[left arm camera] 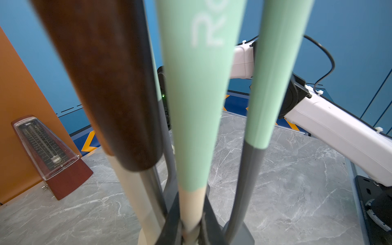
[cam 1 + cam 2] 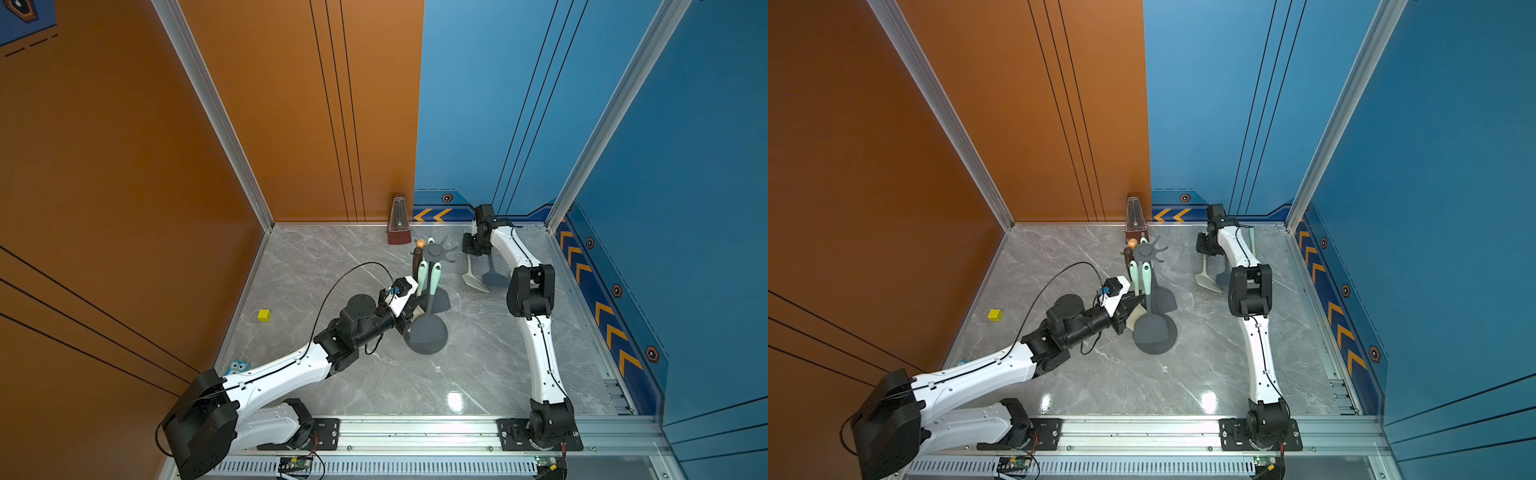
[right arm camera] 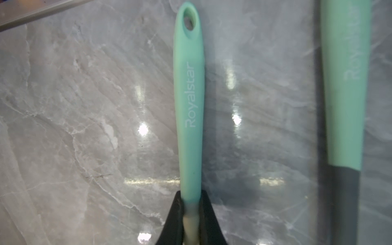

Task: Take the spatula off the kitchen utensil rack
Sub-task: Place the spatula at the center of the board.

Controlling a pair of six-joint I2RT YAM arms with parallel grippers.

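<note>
Left gripper (image 1: 192,224) clamps a mint-handled spatula (image 1: 195,106) hanging beside a wooden-handled utensil (image 2: 417,264) on the kitchen utensil rack (image 2: 436,250), frame centre; right gripper (image 3: 191,212) pinches a second spatula (image 3: 188,95) just right of it, off the hooks.

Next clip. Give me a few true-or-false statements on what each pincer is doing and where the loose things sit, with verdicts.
1. The left pincer is shut on a mint-handled utensil at its cream neck. True.
2. The right pincer is open and empty. False: it is shut on the spatula, away from the kitchen utensil rack.
3. A yellow block lies on the table. True.
4. The metronome stands beside the front rail. False: it stands against the back wall, behind the rack.
</note>
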